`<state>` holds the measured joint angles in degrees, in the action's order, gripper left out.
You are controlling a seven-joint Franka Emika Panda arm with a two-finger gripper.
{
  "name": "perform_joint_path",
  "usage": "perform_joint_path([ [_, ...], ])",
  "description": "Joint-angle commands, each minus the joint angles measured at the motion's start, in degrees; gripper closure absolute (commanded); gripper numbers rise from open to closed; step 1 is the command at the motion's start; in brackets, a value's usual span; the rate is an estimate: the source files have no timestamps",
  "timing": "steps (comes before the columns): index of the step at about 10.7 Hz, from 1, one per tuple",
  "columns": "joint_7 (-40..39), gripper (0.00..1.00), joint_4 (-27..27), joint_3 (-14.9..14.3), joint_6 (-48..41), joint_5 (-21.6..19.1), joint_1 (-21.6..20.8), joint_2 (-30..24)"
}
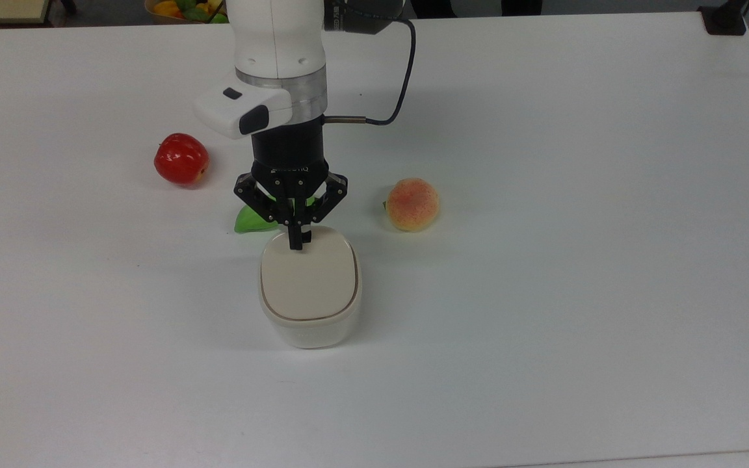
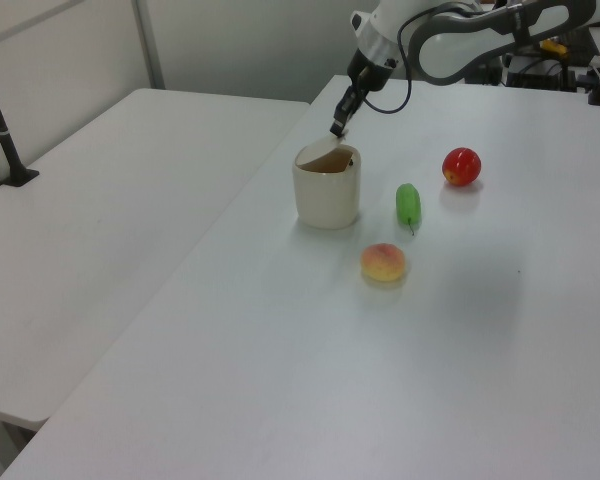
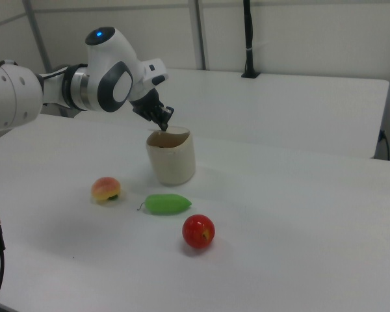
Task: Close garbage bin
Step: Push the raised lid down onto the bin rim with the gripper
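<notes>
The white rectangular table point(image 1: 543, 260) fills the top view and carries every item. The white-and-black Franka arm point(image 1: 277, 58) enters from the upper centre of the top view and points its black two-finger gripper point(image 1: 296, 245) down at the bin. The fingers are drawn together with nothing between them; the joined tips rest on the far edge of the lid and act as a pusher. The small cream-white rounded-square plastic garbage bin point(image 1: 313, 328) stands just below the centre of the top view. Its beige hinged lid point(image 1: 308, 279) lies almost flat over the rim in the top view; in the left view it is tilted, with the dark interior showing. The bin is judged light and rigid, with smooth walls likely to slide on the table, so force should go straight down on the lid's free edge. A pale orange-pink round peach point(image 1: 412, 204), a shiny red apple point(image 1: 181, 158) and a green elongated vegetable point(image 2: 408, 205) lie near the bin, apart from it.
</notes>
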<state>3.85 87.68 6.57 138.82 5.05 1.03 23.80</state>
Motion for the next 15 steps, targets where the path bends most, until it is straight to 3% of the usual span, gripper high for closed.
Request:
perform_joint_path([
  [1,-0.16,1.0,1.44,-0.06,-5.66,0.13,-0.68,-1.3],
  [15,0.19,1.0,1.17,-0.06,-0.13,-0.04,-1.65,0.89],
])
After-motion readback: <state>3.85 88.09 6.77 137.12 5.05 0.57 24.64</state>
